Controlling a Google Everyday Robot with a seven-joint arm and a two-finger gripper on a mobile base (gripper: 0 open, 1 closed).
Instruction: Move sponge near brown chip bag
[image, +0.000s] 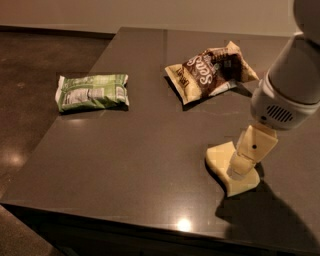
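Camera view shows the cream-coloured claw (240, 170) low over the pale yellow wavy foam sponge (219, 159), at the front right of the dark desk (140, 155). Whether it grips, I cannot tell. The crinkled dark brown chip bag (212, 72) lies well apart, further back. The sponge seems not yet lifted, so I judge that gripping, carrying and placing are left.

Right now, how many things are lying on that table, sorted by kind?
Snack bags: 2 (brown chip bag, green snack bag)
Sponges: 1 (sponge, with the gripper low over it)
Total: 3
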